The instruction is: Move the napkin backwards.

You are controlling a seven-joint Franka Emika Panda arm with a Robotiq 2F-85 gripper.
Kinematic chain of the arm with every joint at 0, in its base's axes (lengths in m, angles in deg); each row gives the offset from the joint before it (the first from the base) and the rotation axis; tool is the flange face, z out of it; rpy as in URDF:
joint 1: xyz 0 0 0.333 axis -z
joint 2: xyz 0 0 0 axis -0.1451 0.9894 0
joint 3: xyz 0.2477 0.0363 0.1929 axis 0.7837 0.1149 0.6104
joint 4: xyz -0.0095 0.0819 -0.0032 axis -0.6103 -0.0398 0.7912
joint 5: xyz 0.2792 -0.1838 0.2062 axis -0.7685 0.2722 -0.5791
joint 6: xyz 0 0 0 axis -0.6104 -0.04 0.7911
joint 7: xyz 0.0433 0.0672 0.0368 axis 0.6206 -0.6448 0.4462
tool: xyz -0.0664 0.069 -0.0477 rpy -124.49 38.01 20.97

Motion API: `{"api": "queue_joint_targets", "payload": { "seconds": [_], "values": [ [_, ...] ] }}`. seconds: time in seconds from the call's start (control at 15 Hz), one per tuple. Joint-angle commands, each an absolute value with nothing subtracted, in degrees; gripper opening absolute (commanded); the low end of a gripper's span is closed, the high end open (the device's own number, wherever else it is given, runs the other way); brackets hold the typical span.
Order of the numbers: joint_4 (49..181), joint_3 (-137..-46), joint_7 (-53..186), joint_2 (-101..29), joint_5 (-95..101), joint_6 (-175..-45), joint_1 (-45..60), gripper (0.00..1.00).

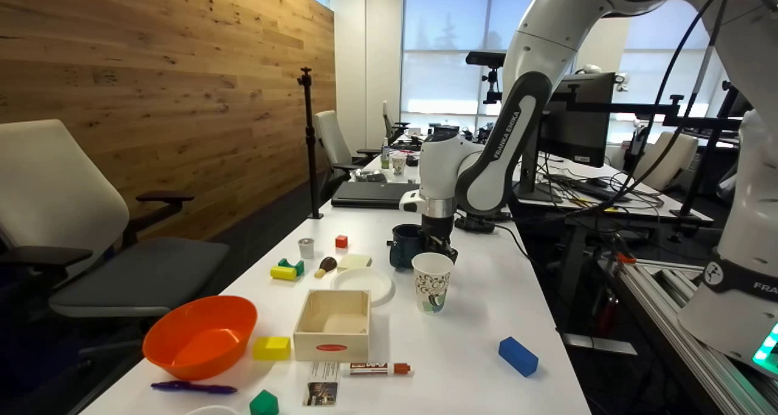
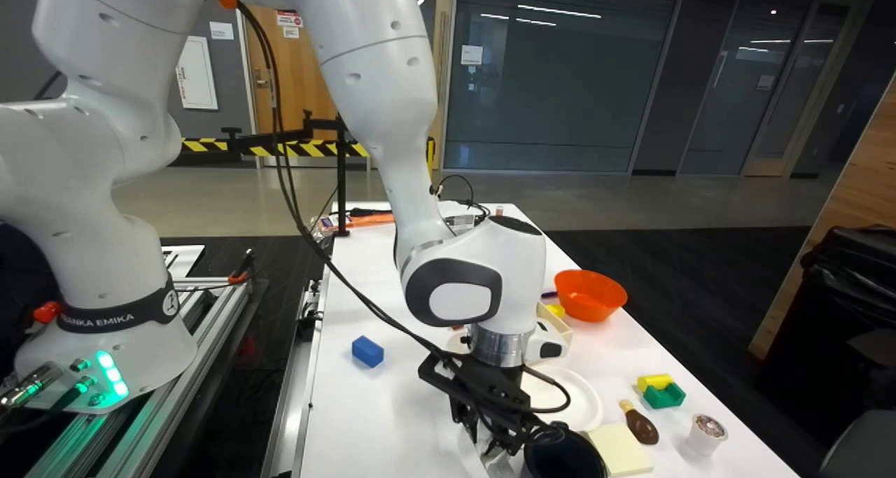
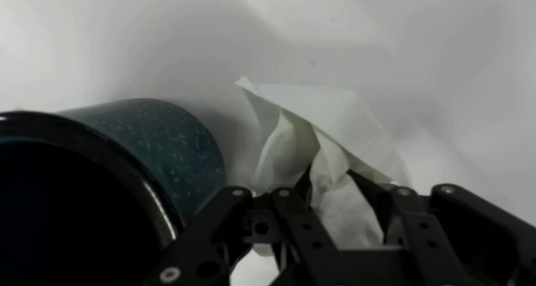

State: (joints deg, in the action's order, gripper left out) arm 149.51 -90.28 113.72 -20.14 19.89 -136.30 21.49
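Observation:
The white napkin (image 3: 331, 110) is crumpled and bunched between the fingers in the wrist view. My gripper (image 3: 330, 173) is shut on it, with a loose flap spreading out past the fingertips. The napkin lies low over the white table; I cannot tell whether its edges touch it. In an exterior view a pale bit of the napkin (image 2: 500, 466) shows below my gripper (image 2: 492, 448). In an exterior view my gripper (image 1: 440, 245) points down at the table behind a paper cup, and the napkin is hidden there.
A dark teal mug (image 3: 180, 148) stands close beside the fingers; it also shows in both exterior views (image 1: 406, 245) (image 2: 560, 457). A patterned paper cup (image 1: 431, 284), white plate (image 1: 383, 284), sticky notes (image 2: 619, 450), wooden box (image 1: 331, 345) and blue block (image 1: 518, 356) are nearby.

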Motion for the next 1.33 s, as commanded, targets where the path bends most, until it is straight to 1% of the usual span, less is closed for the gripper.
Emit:
{"api": "queue_joint_targets", "payload": {
  "seconds": [0.0, 0.07, 0.13, 0.67, 0.8, 1.13, 1.27],
  "values": [
    [147.1, -91.2, 111.7, -17.6, 19.7, -134.9, 20.4, 0.36],
    [147.2, -91.5, 111.3, -17.8, 20.1, -134.6, 19.9, 0.37],
    [147.6, -91.4, 111.7, -18.2, 20.4, -134.3, 19.9, 0.42],
    [152.6, -91.3, 111.8, -26.2, 20.6, -129.4, 18.4, 0.98],
    [153.5, -91.4, 111.2, -28.6, 20.5, -126.3, 17.7, 1.00],
    [154.6, -91.1, 110.4, -34.4, 20.1, -112.1, 16.3, 1.00],
    [155.6, -91.0, 110.1, -36.7, 20.7, -108.8, 15.7, 1.00]
  ]
}}
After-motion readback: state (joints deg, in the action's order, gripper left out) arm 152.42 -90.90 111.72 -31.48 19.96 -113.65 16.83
